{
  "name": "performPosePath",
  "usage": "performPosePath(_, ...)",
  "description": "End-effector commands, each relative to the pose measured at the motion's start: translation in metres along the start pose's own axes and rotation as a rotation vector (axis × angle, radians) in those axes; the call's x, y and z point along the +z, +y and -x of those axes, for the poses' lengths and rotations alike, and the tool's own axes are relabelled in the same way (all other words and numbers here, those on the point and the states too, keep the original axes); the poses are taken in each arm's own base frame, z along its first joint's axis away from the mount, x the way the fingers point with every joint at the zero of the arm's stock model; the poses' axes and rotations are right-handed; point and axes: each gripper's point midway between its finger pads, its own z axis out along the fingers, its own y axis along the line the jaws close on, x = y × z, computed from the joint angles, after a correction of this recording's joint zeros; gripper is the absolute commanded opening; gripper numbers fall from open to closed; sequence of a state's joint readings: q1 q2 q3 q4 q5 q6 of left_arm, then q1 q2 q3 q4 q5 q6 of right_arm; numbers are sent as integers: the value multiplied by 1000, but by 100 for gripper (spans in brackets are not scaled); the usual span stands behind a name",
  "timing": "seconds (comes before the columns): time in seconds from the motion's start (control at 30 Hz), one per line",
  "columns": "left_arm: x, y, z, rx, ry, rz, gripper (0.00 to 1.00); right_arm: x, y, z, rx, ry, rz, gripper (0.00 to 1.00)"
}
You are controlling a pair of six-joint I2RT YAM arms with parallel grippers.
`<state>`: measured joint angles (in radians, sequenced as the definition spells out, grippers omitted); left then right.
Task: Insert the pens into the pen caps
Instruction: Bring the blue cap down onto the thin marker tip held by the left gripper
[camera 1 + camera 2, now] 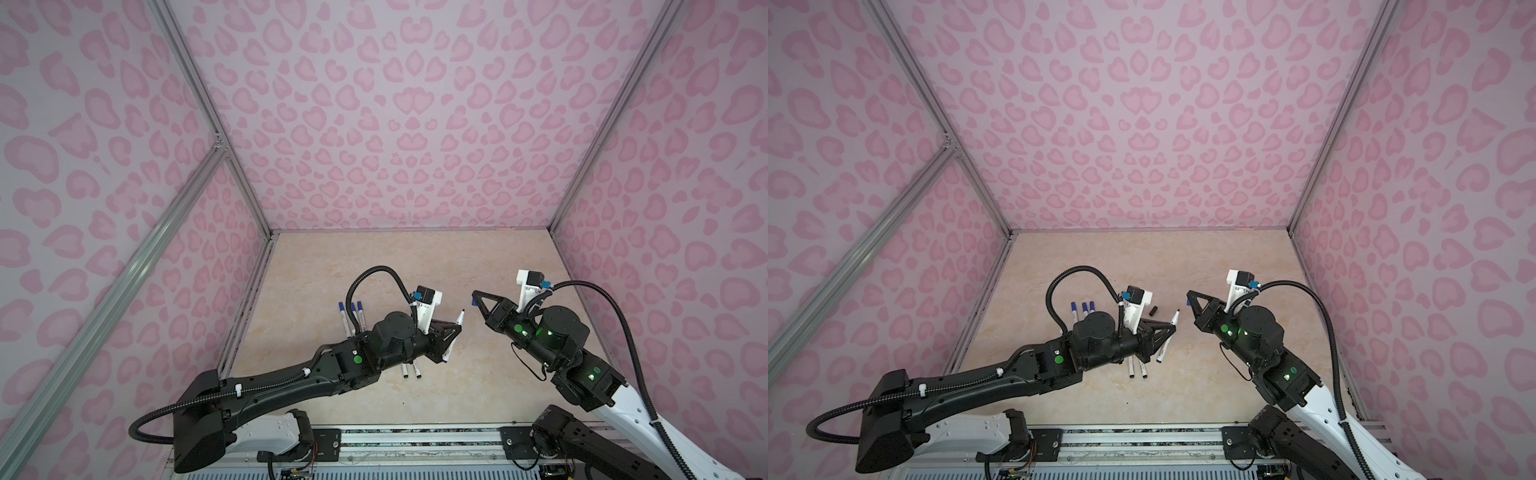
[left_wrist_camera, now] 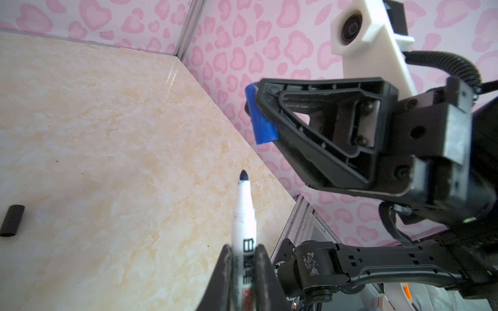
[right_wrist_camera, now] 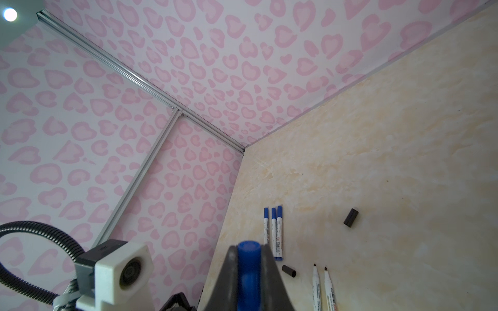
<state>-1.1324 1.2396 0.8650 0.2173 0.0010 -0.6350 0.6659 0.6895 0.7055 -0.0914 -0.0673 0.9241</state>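
Ahead of the left gripper (image 2: 244,250), clamped on a pen (image 2: 242,212), a blue cap (image 2: 260,118) is pinched by the right gripper (image 3: 249,258); tip and mouth should be aligned first.

Uncapped pen (image 2: 244,215) near blue cap (image 2: 257,118), apart

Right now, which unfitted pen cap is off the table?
The blue cap, pinched in the right hand; the two black caps lie free on the table.
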Motion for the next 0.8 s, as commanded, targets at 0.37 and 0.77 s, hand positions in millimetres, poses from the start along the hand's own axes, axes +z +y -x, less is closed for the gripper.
performPosePath(0.37, 3, -10, 7, -6, -21, -37, 3, 11, 9, -2, 2, -14, 25, 9)
performPosePath(0.77, 2, -7, 9, -4, -34, -16, 3, 12, 11, -8, -3, -5, 25, 9)
